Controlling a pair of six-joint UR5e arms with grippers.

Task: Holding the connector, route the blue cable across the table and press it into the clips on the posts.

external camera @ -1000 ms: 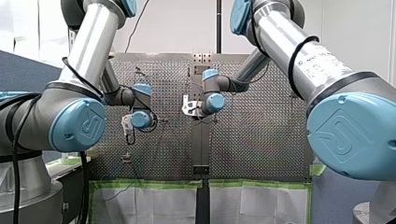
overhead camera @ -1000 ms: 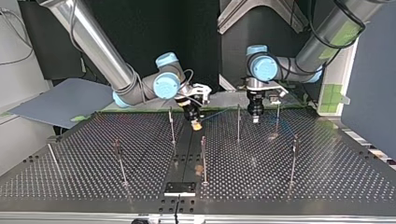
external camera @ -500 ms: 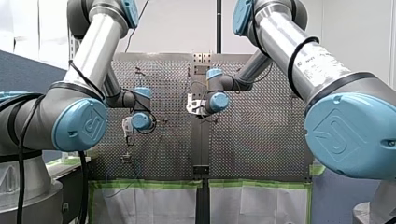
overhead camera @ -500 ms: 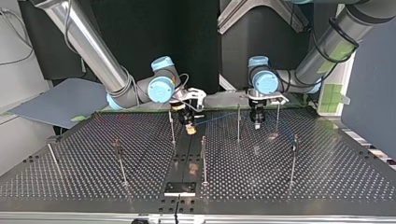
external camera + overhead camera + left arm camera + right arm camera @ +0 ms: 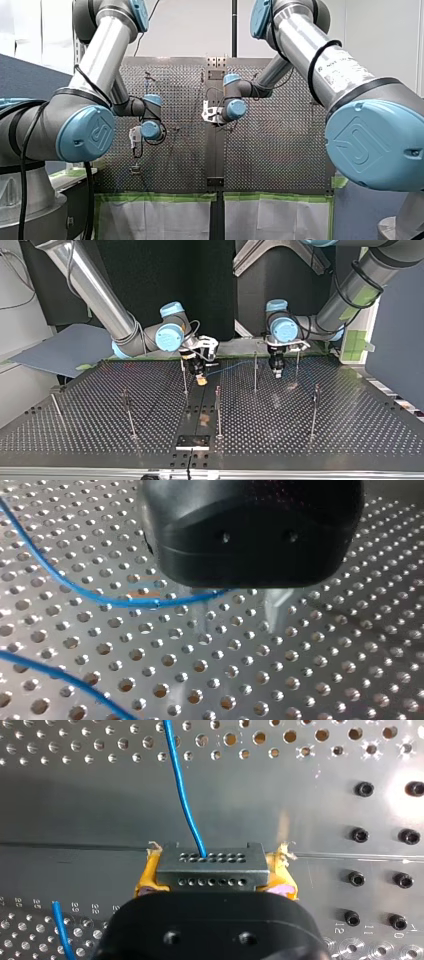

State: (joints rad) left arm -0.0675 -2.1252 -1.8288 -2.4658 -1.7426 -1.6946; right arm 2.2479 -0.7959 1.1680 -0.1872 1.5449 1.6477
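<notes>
In the right wrist view my right gripper (image 5: 214, 870) is shut on the grey connector (image 5: 212, 865), yellow pads (image 5: 145, 877) on both its sides. The blue cable (image 5: 182, 795) leaves the connector and runs ahead over the table. In the top view this gripper (image 5: 201, 381) hangs low beside a thin post (image 5: 184, 374), and the cable (image 5: 227, 365) stretches toward my left gripper (image 5: 277, 373). In the left wrist view my left gripper (image 5: 239, 615) has its metal fingers (image 5: 277, 607) apart; the cable (image 5: 100, 599) passes under its black body and sags over the plate.
Several thin posts with clips stand on the perforated table (image 5: 350, 430), among them one (image 5: 255, 371) between the grippers, one (image 5: 218, 410) nearer the camera and one (image 5: 314, 410) at the top view's right. A smooth centre strip (image 5: 100, 820) lies under the connector.
My right gripper has carried the connector toward the top view's left and a little lower. My left gripper has dipped slightly beside its post.
</notes>
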